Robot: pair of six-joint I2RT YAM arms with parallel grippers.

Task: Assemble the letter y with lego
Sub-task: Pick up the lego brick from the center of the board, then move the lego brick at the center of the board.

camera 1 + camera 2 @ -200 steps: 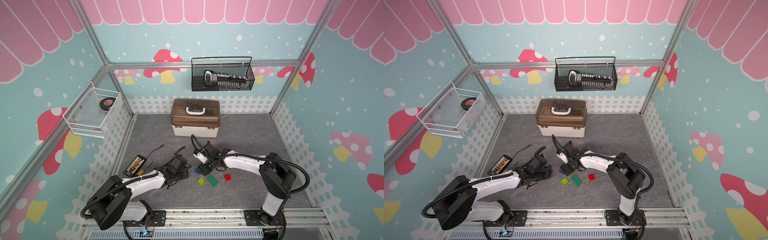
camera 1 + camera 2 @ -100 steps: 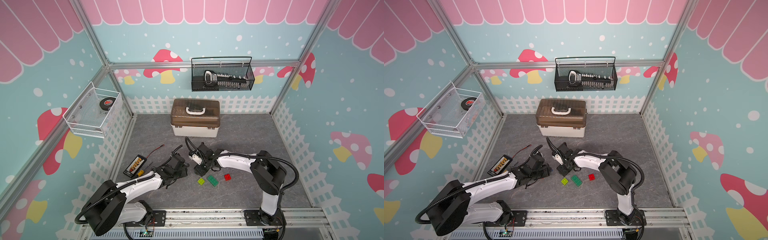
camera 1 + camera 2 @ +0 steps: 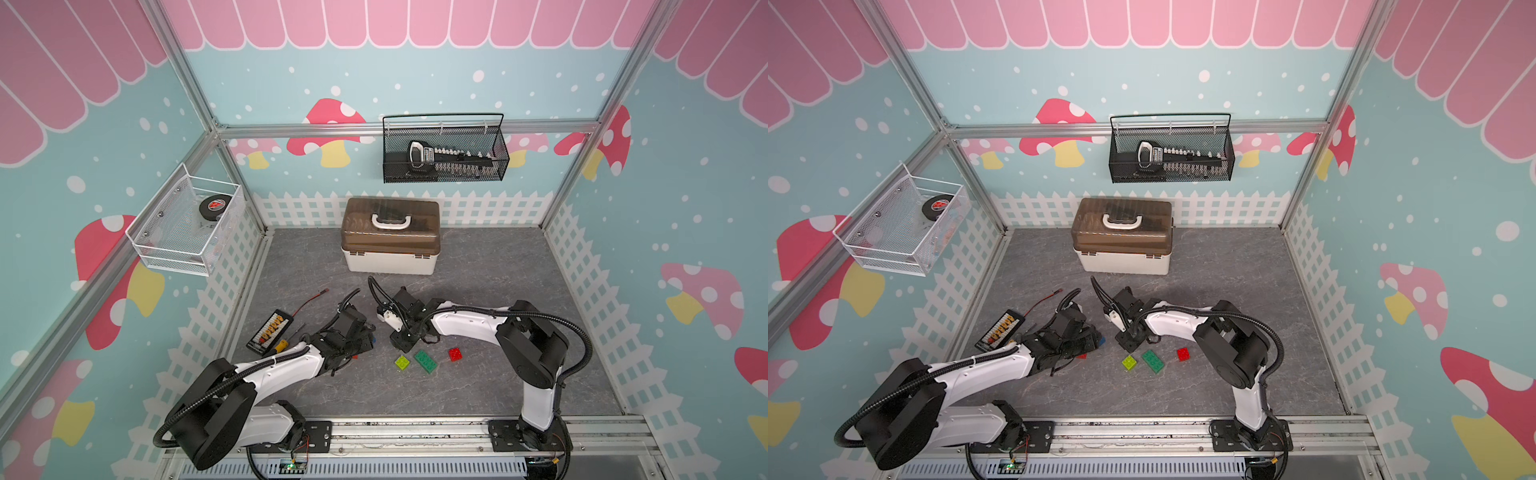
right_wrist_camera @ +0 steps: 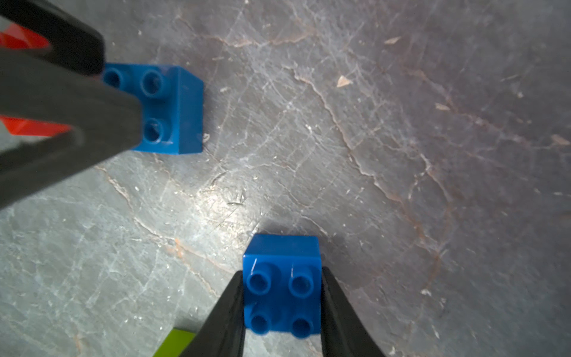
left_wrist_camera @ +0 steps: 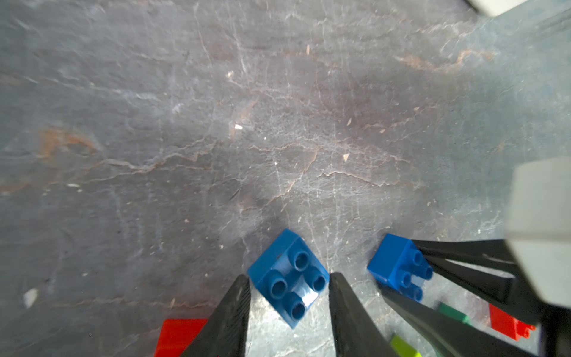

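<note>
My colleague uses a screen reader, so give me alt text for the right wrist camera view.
The right gripper clamps a blue brick on the grey mat. A second blue brick lies nearby, partly hidden by the left gripper's fingers; a red brick and a lime brick peek in.

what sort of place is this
Probably a staged robot training booth: mushroom-print walls on an aluminium frame, left arm and right arm bolted to a rail, a toolbox.

- blue brick: two
- red brick: two
- lime brick: one
- green brick: one
- robot arm: two
- wall basket: two
- toolbox: one
- screwdriver: one
</note>
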